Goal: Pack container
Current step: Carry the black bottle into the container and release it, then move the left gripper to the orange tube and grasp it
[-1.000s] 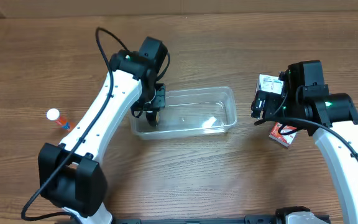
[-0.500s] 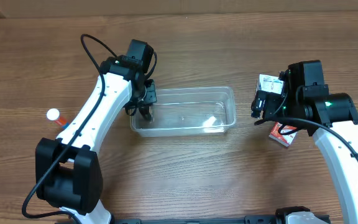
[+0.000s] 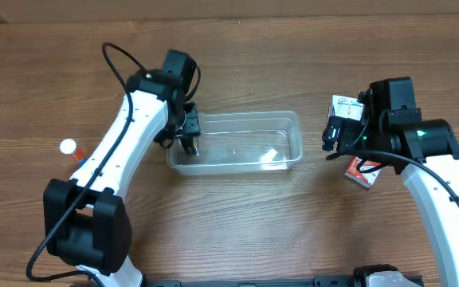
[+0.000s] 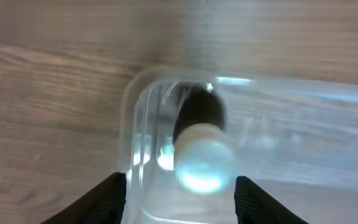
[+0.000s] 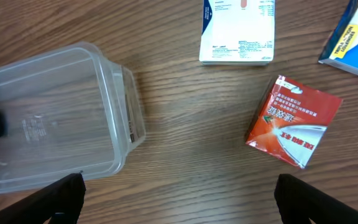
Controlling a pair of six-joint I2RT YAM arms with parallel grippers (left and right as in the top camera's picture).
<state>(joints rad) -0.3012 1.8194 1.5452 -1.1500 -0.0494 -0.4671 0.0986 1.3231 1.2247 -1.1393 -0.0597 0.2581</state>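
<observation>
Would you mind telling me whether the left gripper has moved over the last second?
Yes. The left gripper has shifted toward the left edge of the overhead view, ending closer to that end wall of the container.

There is one clear plastic container (image 3: 297, 121). There are three small cardboard boxes: one white box (image 5: 236, 31), one red box (image 5: 294, 121) and one blue-edged box (image 5: 355, 37), cut off by the frame. There are two small white-capped items: one dark bottle (image 4: 201, 134) and one orange tube (image 3: 70, 147).
</observation>
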